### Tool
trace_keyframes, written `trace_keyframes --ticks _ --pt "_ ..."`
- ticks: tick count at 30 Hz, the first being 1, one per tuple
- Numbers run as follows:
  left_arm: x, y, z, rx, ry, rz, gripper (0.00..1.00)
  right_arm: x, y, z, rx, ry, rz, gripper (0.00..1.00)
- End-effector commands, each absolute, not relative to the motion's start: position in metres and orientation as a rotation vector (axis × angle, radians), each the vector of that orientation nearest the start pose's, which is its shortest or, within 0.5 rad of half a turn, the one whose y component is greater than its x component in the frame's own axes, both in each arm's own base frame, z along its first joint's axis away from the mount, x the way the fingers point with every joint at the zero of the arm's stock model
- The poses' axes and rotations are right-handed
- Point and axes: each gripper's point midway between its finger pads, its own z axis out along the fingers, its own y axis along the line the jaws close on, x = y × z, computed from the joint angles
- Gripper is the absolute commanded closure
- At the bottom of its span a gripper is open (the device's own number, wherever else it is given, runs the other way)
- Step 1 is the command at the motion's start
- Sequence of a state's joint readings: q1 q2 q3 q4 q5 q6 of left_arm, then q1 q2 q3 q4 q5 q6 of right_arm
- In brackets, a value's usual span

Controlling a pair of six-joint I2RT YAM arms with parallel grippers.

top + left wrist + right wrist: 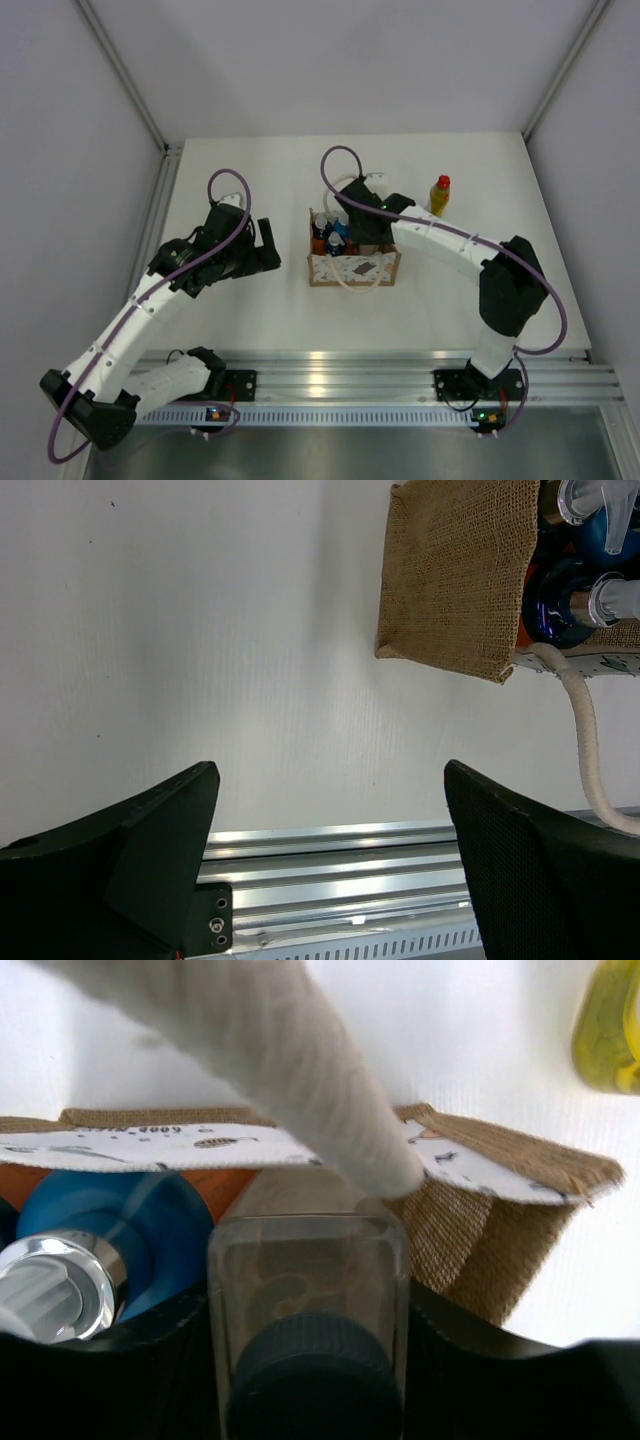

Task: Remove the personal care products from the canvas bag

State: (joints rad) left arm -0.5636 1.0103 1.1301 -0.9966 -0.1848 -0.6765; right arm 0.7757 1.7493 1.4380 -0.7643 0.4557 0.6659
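My right end effector (pixel 310 1365) down in canvas bag (pixel 490 1225), fingers (pixel 130 1385) flanking clear bottle (pixel 305 1260) (dark cap); cannot tell if clamped yet. Squeeze square on flat sides, lift straight, clear of rope handle (pixel 300 1090). Left end effector (pixel 330 810) released, empty.

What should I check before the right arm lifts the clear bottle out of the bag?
1. The clear bottle sits between the right gripper fingers: ok.
2. Firm grip on it: cannot tell.
3. The rope handle is out of the way: not ok, it crosses close by the bottle.
4. The left gripper is open, apart from the bag: ok.
5. The yellow bottle is out and standing: ok.
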Motion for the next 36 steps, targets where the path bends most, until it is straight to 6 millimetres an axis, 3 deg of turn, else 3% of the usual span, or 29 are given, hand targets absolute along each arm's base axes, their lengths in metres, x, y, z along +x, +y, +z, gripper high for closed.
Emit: trace_keyframes --ticks 1,8,11,14,21,28,36 --pt "0.218 -0.127 0.218 -0.202 2.421 -0.325 0.01 0.331 0.242 0.12 0.001 2.444 -0.009 0.54" --pt "0.218 -0.128 0.217 -0.195 2.423 -0.325 0.02 0.335 0.242 0.117 -0.021 2.415 -0.002 0.64" --pt "0.218 -0.128 0.218 -0.194 2.423 -0.328 0.02 0.337 0.242 0.125 -0.038 2.397 0.001 0.82" --pt "0.218 -0.128 0.218 -0.197 2.422 -0.332 0.02 0.338 0.239 0.146 -0.04 2.352 0.016 1.0" --pt "0.218 -0.129 0.219 -0.21 2.421 -0.339 0.02 0.338 0.233 0.215 -0.036 2.208 0.105 1.0" --pt "0.218 -0.131 0.222 -0.219 2.417 -0.352 0.01 0.33 0.226 0.254 -0.055 2.15 0.158 1.0" --pt "0.219 -0.132 0.224 -0.231 2.413 -0.36 0.02 0.311 0.224 0.316 -0.154 2.091 0.264 1.0"
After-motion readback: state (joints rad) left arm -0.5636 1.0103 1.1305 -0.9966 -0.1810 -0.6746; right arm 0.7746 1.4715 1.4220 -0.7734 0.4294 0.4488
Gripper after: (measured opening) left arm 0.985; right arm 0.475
